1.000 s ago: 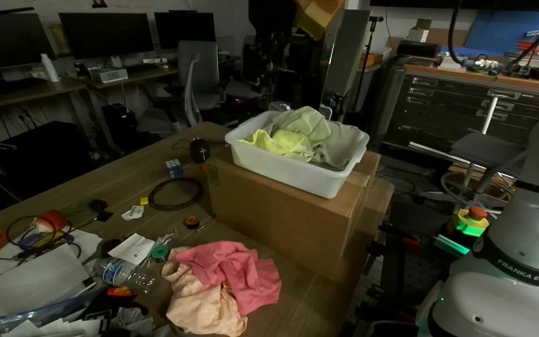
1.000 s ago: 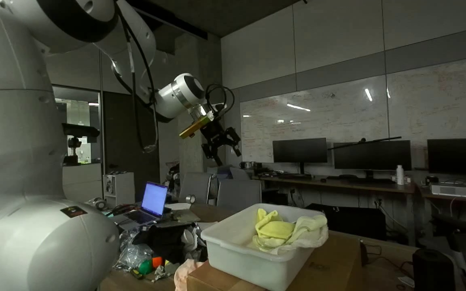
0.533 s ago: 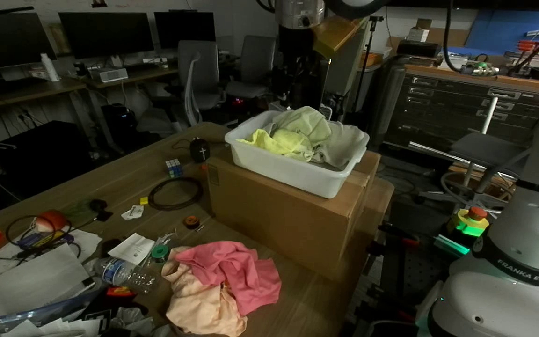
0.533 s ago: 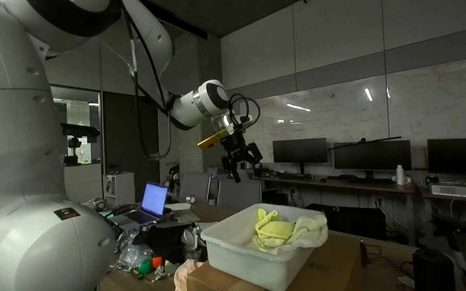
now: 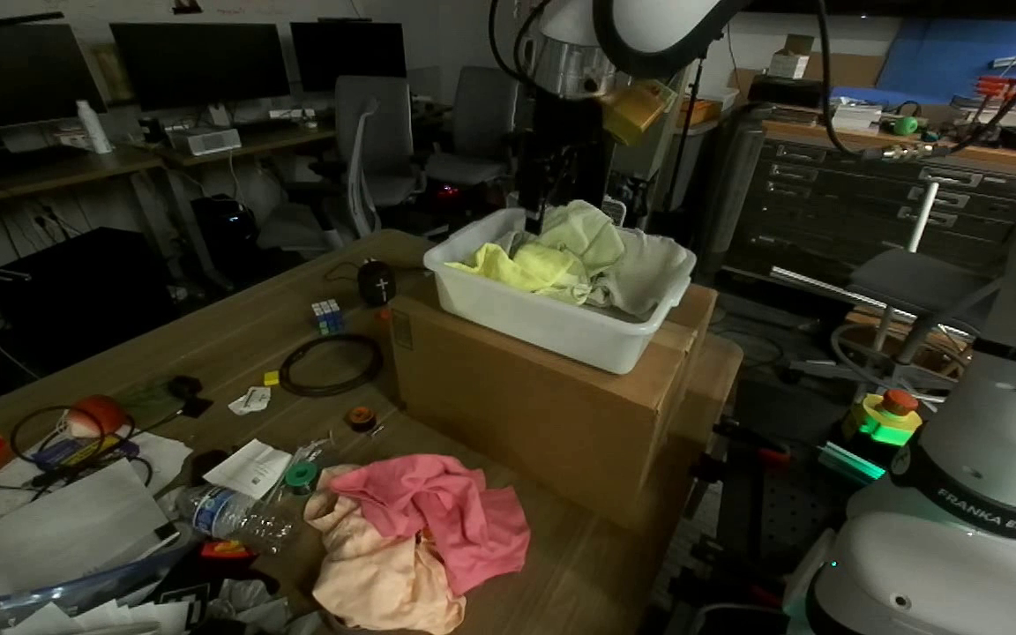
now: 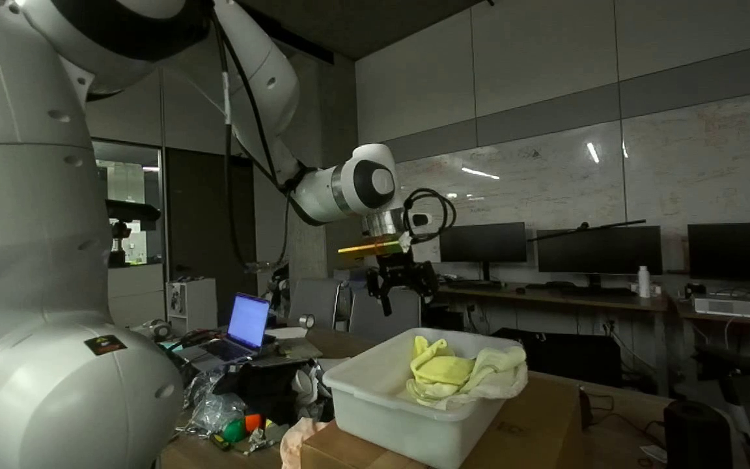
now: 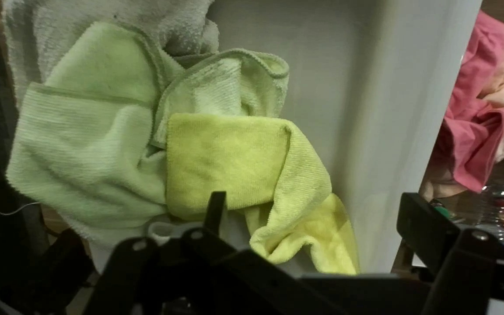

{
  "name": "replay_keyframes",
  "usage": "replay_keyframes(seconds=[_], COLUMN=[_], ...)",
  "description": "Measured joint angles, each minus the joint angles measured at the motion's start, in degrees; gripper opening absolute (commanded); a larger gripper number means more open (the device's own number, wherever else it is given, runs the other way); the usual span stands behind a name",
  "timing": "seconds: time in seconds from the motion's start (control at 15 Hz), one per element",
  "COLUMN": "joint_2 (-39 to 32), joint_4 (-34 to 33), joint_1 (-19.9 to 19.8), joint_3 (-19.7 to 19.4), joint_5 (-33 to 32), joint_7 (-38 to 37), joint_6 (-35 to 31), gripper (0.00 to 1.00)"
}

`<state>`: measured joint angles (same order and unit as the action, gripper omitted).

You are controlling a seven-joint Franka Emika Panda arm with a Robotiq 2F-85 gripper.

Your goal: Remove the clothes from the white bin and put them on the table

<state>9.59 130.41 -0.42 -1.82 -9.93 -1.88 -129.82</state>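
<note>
While the crumpled yellow fuzzy cloth [image 7: 225,162] lay in the white box-shaped plastic bin [image 6: 407,417], the long black fingers [image 7: 427,229] were spread wide, holding nothing. The cloth was likely soft, light and not slippery; its raised fold seemed best to pinch.

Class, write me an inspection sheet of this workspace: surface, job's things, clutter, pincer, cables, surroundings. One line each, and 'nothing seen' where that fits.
Surface: wooden table, cardboard box on it.
Job's things: white bin on the box, holding yellow cloth, pale green cloth and whitish cloth; pink cloth and peach cloth lie on the table.
Clutter: plastic bottle, puzzle cube and papers on the table.
Pincer: open, gripping nothing.
Cables: dark coil on the table, cable or hose unclear; black cable hangs beside the arm.
Surroundings: monitors, chairs, whiteboard.
</note>
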Motion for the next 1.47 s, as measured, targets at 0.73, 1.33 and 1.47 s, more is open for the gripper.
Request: replay_keyframes(seconds=[0.73,1.33,1.47], joint_2=[-8.14,-12.14,-12.68], joint_4=[0.17,-0.22,-0.14], joint_1=[-0.37,-2.26,-2.42], joint_3=[-0.56,-0.61,-0.63], joint_5=[7.53,7.52,7.49], joint_7=[7.72,6.23,4.26], joint_6=[-0.48,-5.68,-8.63], gripper=[1.00,1.00,1.00])
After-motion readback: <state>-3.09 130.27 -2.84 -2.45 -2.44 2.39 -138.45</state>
